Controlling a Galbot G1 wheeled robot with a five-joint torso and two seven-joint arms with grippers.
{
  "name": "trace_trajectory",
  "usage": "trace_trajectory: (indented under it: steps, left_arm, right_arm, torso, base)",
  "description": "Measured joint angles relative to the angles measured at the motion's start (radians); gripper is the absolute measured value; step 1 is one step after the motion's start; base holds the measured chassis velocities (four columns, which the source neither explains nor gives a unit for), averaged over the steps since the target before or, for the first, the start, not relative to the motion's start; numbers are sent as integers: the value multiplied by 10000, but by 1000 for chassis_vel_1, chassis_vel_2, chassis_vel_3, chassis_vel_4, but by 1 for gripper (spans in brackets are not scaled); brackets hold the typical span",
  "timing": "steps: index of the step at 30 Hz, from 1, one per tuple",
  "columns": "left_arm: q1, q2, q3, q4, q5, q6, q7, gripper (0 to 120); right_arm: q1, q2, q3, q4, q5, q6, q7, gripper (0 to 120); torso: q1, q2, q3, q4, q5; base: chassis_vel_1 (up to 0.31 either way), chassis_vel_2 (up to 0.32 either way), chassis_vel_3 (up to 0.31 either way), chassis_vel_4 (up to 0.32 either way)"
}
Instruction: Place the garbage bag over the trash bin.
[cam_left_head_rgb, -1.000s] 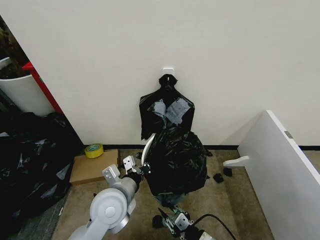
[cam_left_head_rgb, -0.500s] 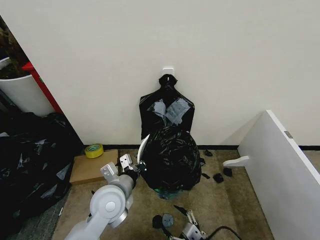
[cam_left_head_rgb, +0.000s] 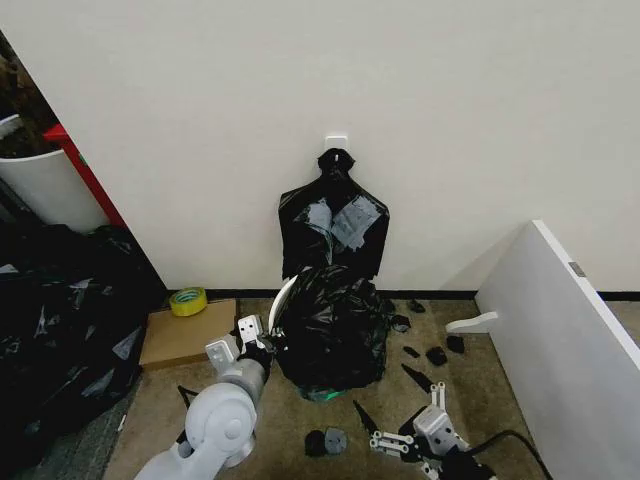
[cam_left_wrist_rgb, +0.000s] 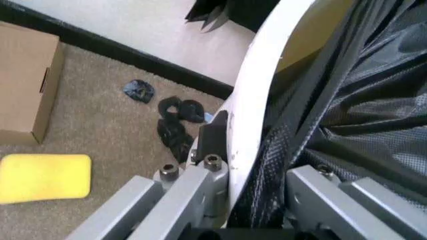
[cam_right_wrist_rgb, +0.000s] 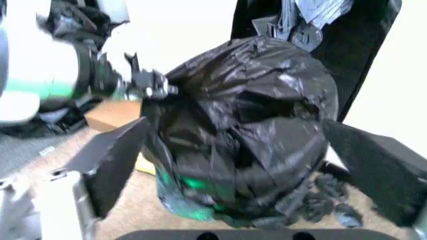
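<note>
Setting: beige carpet floor (cam_left_head_rgb: 470, 400) at the foot of a cream wall with a black skirting strip.
Garbage bag: thin, glossy, wrinkled black plastic garbage bag (cam_left_head_rgb: 333, 325) drawn over most of the bin, standing close to the wall.
Trash bin: round white plastic trash bin (cam_left_head_rgb: 281, 298); a strip of its rim shows bare on the robot's left side, and some pale green base peeks out below the bag.
Step in hand: judged as the late part of the covering, the bag being mostly on and the rim on the left side not yet wrapped.
Left gripper: left gripper (cam_left_head_rgb: 257, 337) is at the bin's bare rim; in the left wrist view its fingers (cam_left_wrist_rgb: 212, 134) straddle the white rim with bag plastic between them, apparently clamped on rim and bag together.
Right gripper: right gripper (cam_left_head_rgb: 404, 409) hangs high over the carpet, near the bin but apart from it, fingers (cam_right_wrist_rgb: 117, 160) spread wide and holding nothing, with the bagged bin framed between them farther off.
Next move: judged to call for pulling the bag's edge over the bare rim while steadying the bin against tipping.
Around: knot-topped bunch of black bags with grey patches (cam_left_head_rgb: 334, 215) hangs on the wall just behind; brown cardboard box (cam_left_head_rgb: 185, 333) with a yellow tape roll (cam_left_head_rgb: 187, 300) lies to the left; small black scraps (cam_left_head_rgb: 436, 354) dot the carpet.
</note>
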Motion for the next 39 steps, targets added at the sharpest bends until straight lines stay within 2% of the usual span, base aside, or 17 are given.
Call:
trace_trajectory:
  steps: [1, 3, 5, 9, 11, 12, 13, 15, 18, 19, 25, 27, 31, 33, 39]
  left_arm:
    - [38, -5, 17, 0, 93, -19, 41, 1]
    - [215, 0, 105, -4, 625, -119, 246, 1]
    - [252, 10, 145, -7, 807, -153, 316, 1]
    - [43, 97, 792, 47, 1593, -282, 601, 1]
    - [-226, 120, 1276, 135, 1853, -287, 701, 1]
    - [-226, 120, 1276, 135, 1853, -287, 701, 1]
    - [-297, 125, 1437, 169, 2012, -291, 746, 1]
    - [-298, 102, 1695, 201, 2522, -328, 822, 1]
    - [-174, 43, 1844, 228, 3097, -340, 847, 1]
    - [-174, 43, 1844, 228, 3097, -340, 847, 1]
    - [-102, -38, 1864, 246, 3593, -347, 817, 1]
    - [-110, -39, 1863, 254, 3654, -348, 815, 1]
    - [-139, -38, 1839, 282, 4201, -347, 781, 1]
    - [-135, -36, 1832, 283, 4271, -347, 782, 1]
    - [65, 39, 1663, 122, 4589, -385, 837, 1]
  right_arm:
    - [72, 15, -41, 24, 129, -143, 40, 90]
    - [774, 62, -285, 86, 1761, -1432, 393, 78]
    - [961, 58, -307, 86, 2212, -1742, 500, 74]
    - [1437, 158, -289, 86, 3849, -3006, 1078, 56]
    - [1534, 460, -291, 74, 4154, -3632, 1606, 50]
    - [1534, 460, -291, 74, 4154, -3632, 1606, 50]
    - [1596, 553, -310, 69, 4218, -3809, 1778, 45]
    - [2090, 711, -474, 59, 4403, -4288, 2270, 38]
    - [3111, 825, -860, 47, 4686, -4743, 2857, 23]
    - [3111, 825, -860, 47, 4686, -4743, 2857, 23]
    - [4974, 880, -1942, -179, 5215, -5841, 3880, 0]
    - [5159, 909, -2100, -267, 5284, -5948, 3992, 0]
    - [6527, 1291, -3395, -1045, 5607, -6681, 4761, 0]
    - [6699, 1352, -3562, -1181, 5634, -6746, 4877, 0]
    - [8006, 1951, -4583, -2994, 5435, -7019, 5624, 0]
  torso:
    - [0, 0, 0, 1, -1]
    - [0, 0, 0, 3, 3]
    - [0, 0, 0, 3, 4]
    - [0, 0, 0, 4, 2]
    - [0, 0, 0, -3, 1]
    - [0, 0, 0, -3, 1]
    - [0, 0, 0, -8, 1]
    - [0, 0, 0, -4, 1]
    - [0, 0, 1, 5, 1]
    - [0, 0, 1, 5, 1]
    - [0, 0, 1, 3, 0]
    - [0, 0, 1, 3, 0]
    - [0, 0, 1, 3, 0]
    - [0, -1, 1, 3, 0]
    - [1, -1, 1, 2, 0]
  base:
    - [0, 0, 0, 0]
    - [0, 0, 0, 0]
    - [0, 0, 0, 0]
    - [0, 0, 0, 0]
    - [0, 0, 0, 0]
    - [0, 0, 0, 0]
    - [0, 0, 0, 0]
    - [0, 0, 0, 0]
    - [0, 0, 0, 0]
    - [0, 0, 0, 0]
    - [0, 0, 0, 0]
    - [0, 0, 0, 0]
    - [0, 0, 0, 0]
    - [0, 0, 0, 0]
    - [0, 0, 0, 0]
